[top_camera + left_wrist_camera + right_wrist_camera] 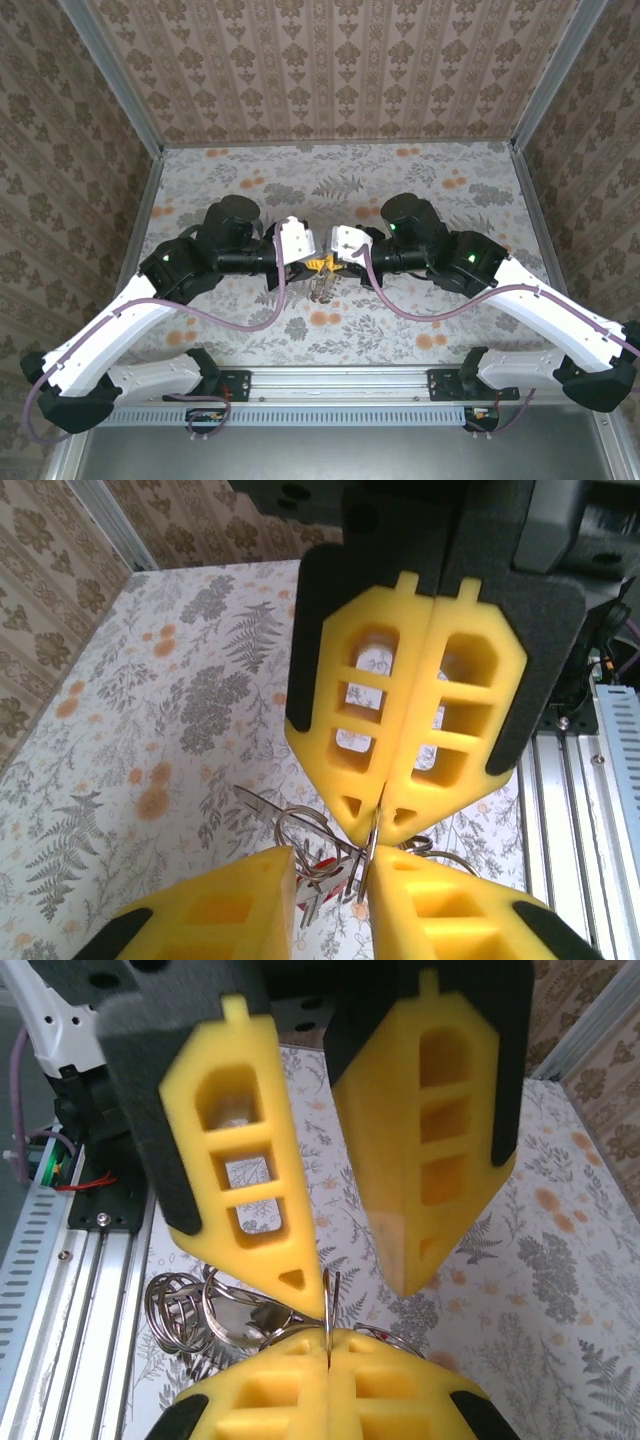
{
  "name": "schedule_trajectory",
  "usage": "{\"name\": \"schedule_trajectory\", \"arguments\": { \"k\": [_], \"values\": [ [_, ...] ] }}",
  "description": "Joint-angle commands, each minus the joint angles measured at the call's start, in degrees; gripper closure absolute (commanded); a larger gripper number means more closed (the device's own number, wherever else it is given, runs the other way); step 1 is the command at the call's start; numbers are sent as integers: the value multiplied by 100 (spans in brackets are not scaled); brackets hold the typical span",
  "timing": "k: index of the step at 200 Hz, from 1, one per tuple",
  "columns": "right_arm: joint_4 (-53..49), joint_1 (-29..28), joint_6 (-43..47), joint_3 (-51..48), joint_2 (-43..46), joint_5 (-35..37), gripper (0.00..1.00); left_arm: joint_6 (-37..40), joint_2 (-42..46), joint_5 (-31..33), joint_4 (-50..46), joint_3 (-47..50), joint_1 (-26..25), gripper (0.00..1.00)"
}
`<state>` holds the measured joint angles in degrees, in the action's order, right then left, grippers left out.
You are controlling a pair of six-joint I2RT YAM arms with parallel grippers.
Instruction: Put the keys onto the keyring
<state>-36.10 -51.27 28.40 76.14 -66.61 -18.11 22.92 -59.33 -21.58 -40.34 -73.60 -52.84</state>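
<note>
Much table (420, 190) free; right end effector (378, 822) pinches keyring (328, 1290), left one (330, 888) spread.

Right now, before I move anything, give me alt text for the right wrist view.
The right tool, yellow latticed fingers shut, pinches a thin silver metal piece standing edge-on between its tips. The left tool faces it, open, with a tangle of silver wire rings at lower left over the floral tabletop.

We see the keyring (322, 287) as a small grey metal bunch above the floral surface (420, 190). Just beyond it the left end effector (311, 262) and the right end effector (333, 262) meet, yellow tips almost touching. The right one grips it.
</note>
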Motion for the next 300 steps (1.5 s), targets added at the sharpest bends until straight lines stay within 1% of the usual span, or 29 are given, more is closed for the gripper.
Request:
{"name": "schedule_trajectory", "arguments": {
  "k": [1, 8, 20, 31, 49, 60, 84, 91, 97, 101, 118, 128, 146, 188, 211, 253, 300],
  "values": [
    [82, -40, 65, 207, -8, -306, 100, 132, -35, 19, 64, 81, -21, 79],
    [102, -41, 75, 197, -6, -316, 100, 132, -48, 3, 57, 82, -24, 81],
    [142, -36, 73, 177, 14, -334, 100, 142, -74, -57, 20, 75, -20, 88],
    [173, -37, 76, 164, 24, -351, 100, 143, -79, -156, 20, 67, -24, 100],
    [199, -39, 52, 137, 25, -342, 100, 90, -3, -322, 151, 148, -24, 100],
    [257, -34, 35, 88, 42, -342, 100, 33, 39, -543, 212, 184, -11, 100],
    [512, -28, -108, -154, 224, -363, 87, -297, 232, -1168, 731, 401, 86, 100],
    [773, -29, -158, -256, 299, -396, 84, -420, 337, -1344, 942, 500, 150, 100],
    [885, -30, -185, -331, 374, -431, 83, -533, 422, -1474, 1133, 578, 212, 100],
    [954, -25, -201, -374, 417, -455, 83, -632, 491, -1740, 1278, 650, 270, 100],
    [1296, -32, -272, -621, 624, -701, 83, -1140, 764, -2370, 2122, 1012, 531, 100],
    [1488, -30, -328, -736, 735, -852, 83, -1376, 893, -2624, 2493, 1159, 635, 100],
    [1669, -32, -353, -842, 832, -990, 83, -1678, 1039, -2856, 2900, 1308, 727, 100],
    [1746, -33, -371, -872, 866, -1151, 84, -2141, 1174, -3136, 3596, 1531, 779, 100],
    [1833, -32, -380, -895, 926, -1224, 84, -2236, 1141, -3219, 3755, 1609, 775, 100],
    [2145, -33, -426, -1095, 1192, -1388, 81, -2204, 1096, -3118, 3726, 1688, 763, 100],
    [2265, -33, -511, -1108, 1188, -1385, 82, -1965, 945, -3010, 3464, 1632, 611, 100]
  ]
}}
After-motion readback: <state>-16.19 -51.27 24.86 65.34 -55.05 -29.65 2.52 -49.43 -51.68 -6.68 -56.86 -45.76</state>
